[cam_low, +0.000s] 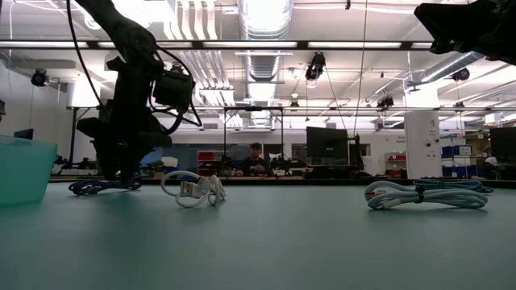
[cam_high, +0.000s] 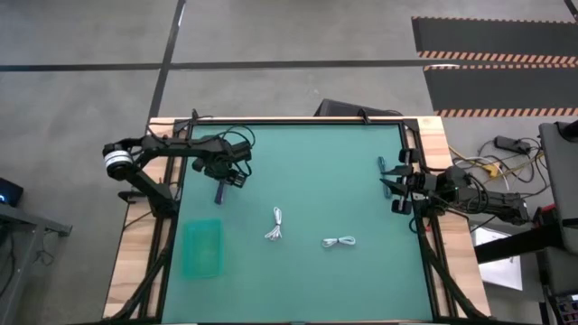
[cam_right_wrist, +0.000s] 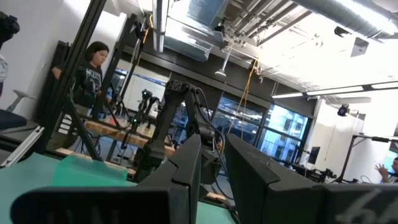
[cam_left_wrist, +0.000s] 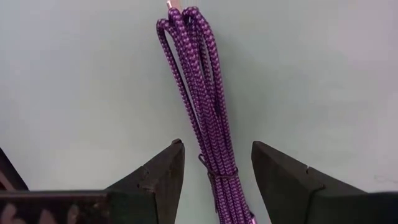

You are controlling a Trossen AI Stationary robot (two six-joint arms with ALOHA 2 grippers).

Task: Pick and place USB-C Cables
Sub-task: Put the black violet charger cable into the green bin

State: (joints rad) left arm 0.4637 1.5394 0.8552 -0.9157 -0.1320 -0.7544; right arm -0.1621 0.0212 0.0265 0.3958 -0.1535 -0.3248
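From above, a green mat (cam_high: 298,271) is covering the wooden table, which is standing on grey floor crossed by dark lines. Taking the translucent green bin (cam_high: 202,247) as landmark: the left gripper (cam_high: 222,176) is hovering just beyond it over a dark cable bundle, one white USB-C cable (cam_high: 276,225) is lying to its right, a second white USB-C cable (cam_high: 340,241) farther right, and the right gripper (cam_high: 390,177) is waiting at the mat's opposite edge.

At table height, the bin's wall (cam_low: 24,169) is showing at the left, both white coils (cam_low: 193,191) (cam_low: 423,196) are resting flat on the mat, and a person is sitting far behind under bright ceiling lights.

The left wrist camera is showing the fingers (cam_left_wrist: 158,174) spread apart, straddling a purple braided cable (cam_left_wrist: 202,93) without gripping it.

The right wrist camera is showing its fingers (cam_right_wrist: 186,168) nearly together, holding nothing, with a person standing in the room beyond
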